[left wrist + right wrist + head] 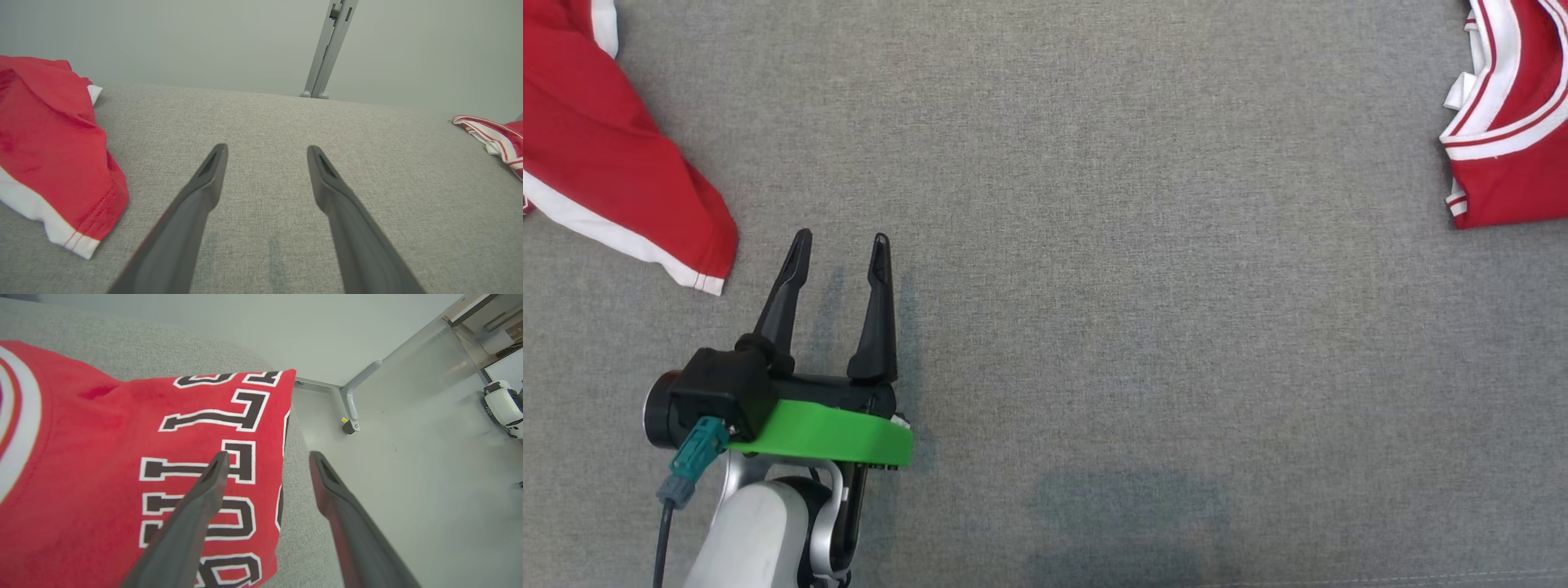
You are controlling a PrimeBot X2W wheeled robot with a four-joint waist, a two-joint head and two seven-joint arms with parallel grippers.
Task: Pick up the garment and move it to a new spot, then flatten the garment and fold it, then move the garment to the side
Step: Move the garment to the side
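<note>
A folded red garment (1511,122) with white-and-red collar trim lies at the far right of the grey fabric surface (1094,245). In the right wrist view it is a red jersey (102,465) with black, white-edged lettering, lying flat by the surface's edge. My right gripper (269,455) hangs open just above that edge; its left finger is over the lettering and its right finger is past the edge, over the floor. Nothing is between them. My left gripper (840,241) stands open and empty over bare fabric at the lower left, also seen as the left gripper (266,148).
A second, crumpled red garment (605,163) with a white hem lies at the far left, close to my left fingers, and appears again as the crumpled garment (53,155). A grey post (329,49) rises behind the surface. A metal leg (353,404) and a white machine (504,408) stand on the floor.
</note>
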